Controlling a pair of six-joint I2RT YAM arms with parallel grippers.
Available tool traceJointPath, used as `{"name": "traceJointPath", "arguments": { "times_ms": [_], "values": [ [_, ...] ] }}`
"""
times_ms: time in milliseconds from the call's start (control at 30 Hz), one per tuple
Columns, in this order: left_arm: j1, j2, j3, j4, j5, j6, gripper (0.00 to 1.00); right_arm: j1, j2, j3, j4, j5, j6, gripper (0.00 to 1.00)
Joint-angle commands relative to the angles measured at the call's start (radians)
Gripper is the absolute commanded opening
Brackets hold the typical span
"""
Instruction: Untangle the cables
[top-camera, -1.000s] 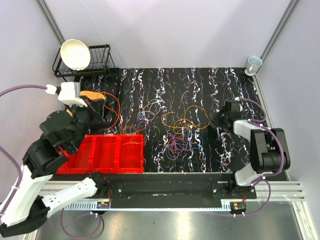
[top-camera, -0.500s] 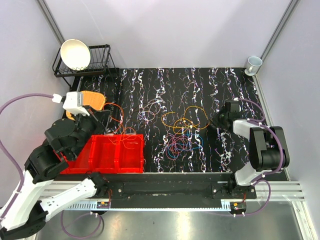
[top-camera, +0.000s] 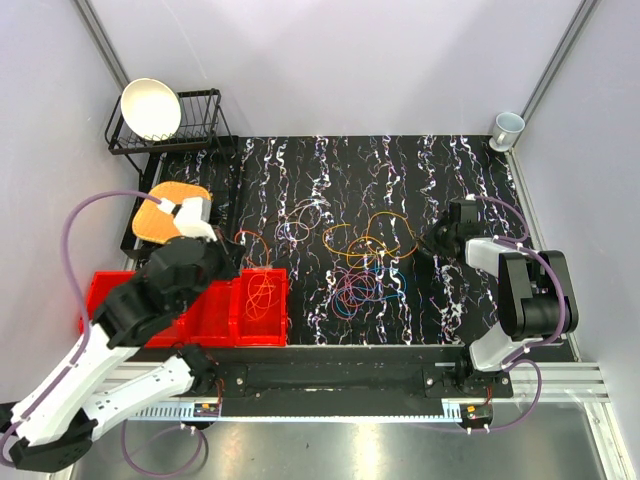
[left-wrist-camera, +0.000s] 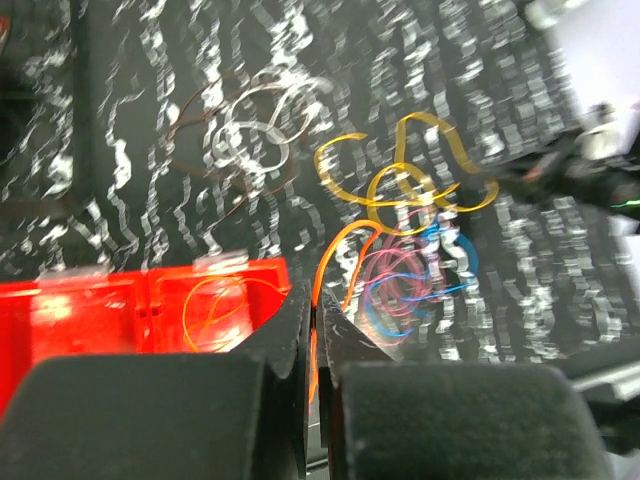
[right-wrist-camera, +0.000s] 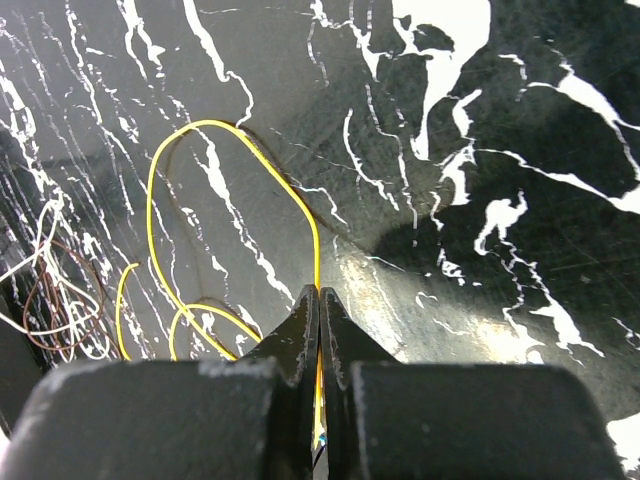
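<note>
The left gripper (left-wrist-camera: 314, 300) is pressed together on an orange cable (left-wrist-camera: 336, 240), which arcs up from its jaws over the back edge of the red bin's right compartment. Another orange loop (top-camera: 262, 292) lies in the bin's right compartment. The right gripper (right-wrist-camera: 319, 295), at the right of the black mat (top-camera: 450, 170), pinches the yellow cable (right-wrist-camera: 200, 135). The pink, blue and purple cables (top-camera: 362, 285) lie tangled mid-mat, just nearer than the yellow loops, with a whitish loop (top-camera: 300, 215) farther left.
</note>
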Motion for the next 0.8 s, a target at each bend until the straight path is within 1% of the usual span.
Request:
{"name": "traceJointPath", "arguments": {
  "times_ms": [0,167,333,400,533,767],
  "values": [
    [0.002,0.023,-0.044,0.073,-0.119,-0.019,0.00,-0.003,0.010,0.038,0.039,-0.030,0.007,0.00],
    [0.002,0.093,-0.094,0.121,-0.193,-0.013,0.00,-0.001,0.010,0.039,0.038,-0.030,0.007,0.00],
    [0.002,0.195,-0.156,0.115,-0.294,-0.050,0.00,-0.003,0.019,0.042,0.038,-0.034,0.005,0.00],
    [0.002,0.207,-0.180,0.104,-0.322,-0.068,0.00,-0.001,0.021,0.045,0.038,-0.039,0.003,0.00],
    [0.004,0.209,-0.234,0.103,-0.320,-0.108,0.00,-0.003,0.024,0.045,0.039,-0.042,0.003,0.00],
    [0.004,0.227,-0.327,0.096,-0.239,-0.174,0.00,-0.003,0.039,0.052,0.044,-0.059,0.008,0.00]
  ]
}}
